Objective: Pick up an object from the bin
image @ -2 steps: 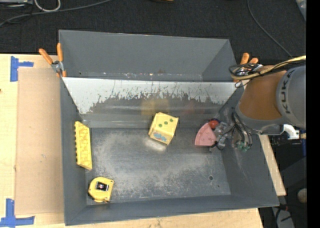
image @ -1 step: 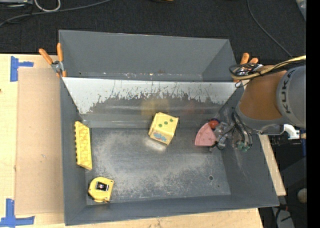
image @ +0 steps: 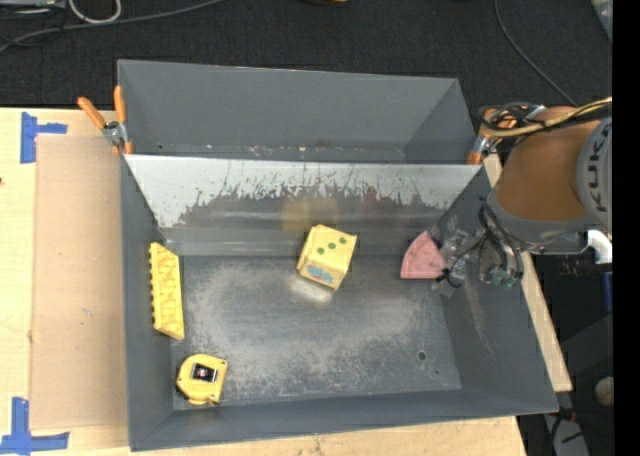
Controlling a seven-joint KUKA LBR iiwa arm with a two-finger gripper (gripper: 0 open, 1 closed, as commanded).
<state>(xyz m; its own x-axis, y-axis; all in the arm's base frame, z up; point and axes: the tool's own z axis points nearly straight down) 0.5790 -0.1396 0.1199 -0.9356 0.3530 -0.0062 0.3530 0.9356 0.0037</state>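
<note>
1. Camera view looks down on the grey metal bin (image: pixel 300 414), its floor scuffed and pale in the middle.
2. The arm (image: pixel 535 179), with an orange-brown cover, comes in over the bin's right edge, about halfway along that edge.
3. The gripper (image: pixel 455 266) hangs low against the right wall, a bundle of cables behind it at the wrist.
4. Whether the claw is apart or together cannot be told: its tip is dark and tangled against the wall's shadow.
5. A pink wedge (image: pixel 421 259), rounded on one side and pointed at the top, lies at the foot of the right wall, just beside the claw on its left. Whether the two touch cannot be told.
6. A yellow cube (image: pixel 326 256) with green dots on its top face sits near the middle of the floor, towards the back wall, tilted on one edge and well apart from the claw.
7. A long yellow toothed block (image: pixel 166 290) lies along the left edge, running from back to front.
8. A yellow tape measure (image: pixel 202 379) with a dark centre rests in the front left corner, near the block's front end.
</note>
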